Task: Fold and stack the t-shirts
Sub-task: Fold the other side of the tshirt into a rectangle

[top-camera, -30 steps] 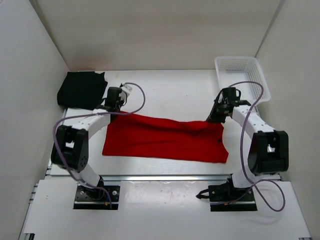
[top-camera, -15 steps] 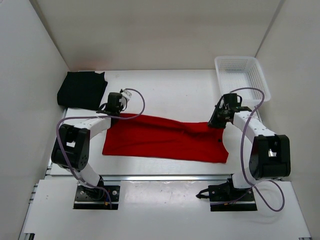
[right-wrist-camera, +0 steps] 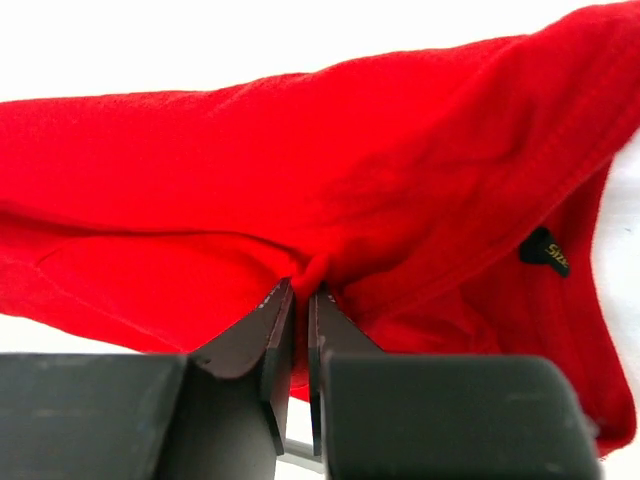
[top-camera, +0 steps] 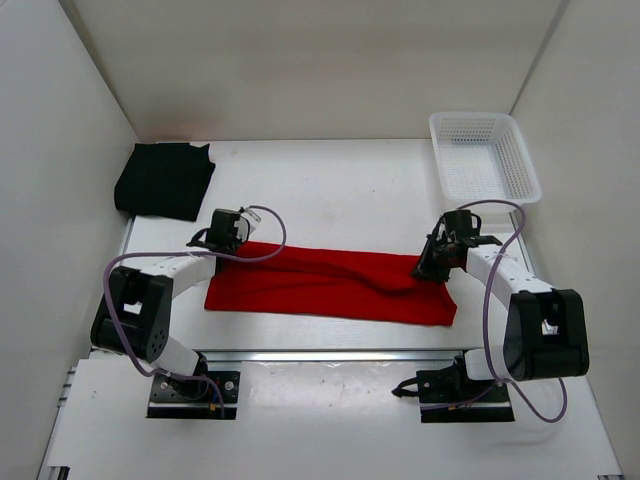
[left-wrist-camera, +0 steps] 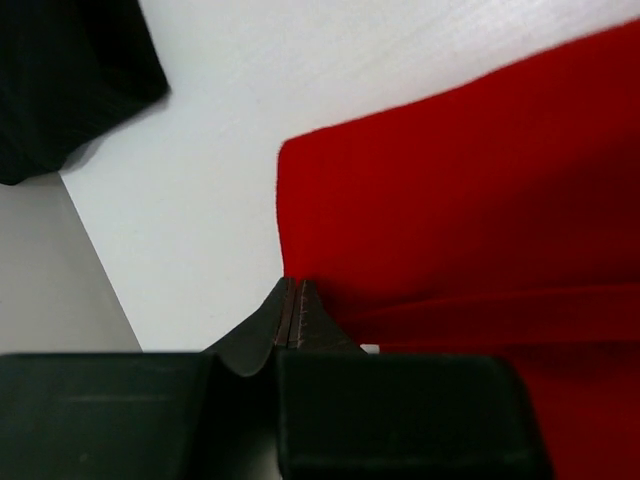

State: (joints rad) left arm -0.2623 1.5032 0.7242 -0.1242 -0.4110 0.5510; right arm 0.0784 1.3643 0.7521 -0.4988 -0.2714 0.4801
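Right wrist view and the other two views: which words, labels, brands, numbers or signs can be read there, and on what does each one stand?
"Si…": yellow letters on a small black label on the red t-shirt; only the start is readable, the rest is blurred.
Black t-shirt: no text shows.
White basket: no text shows.
Top and left wrist views: nothing readable.
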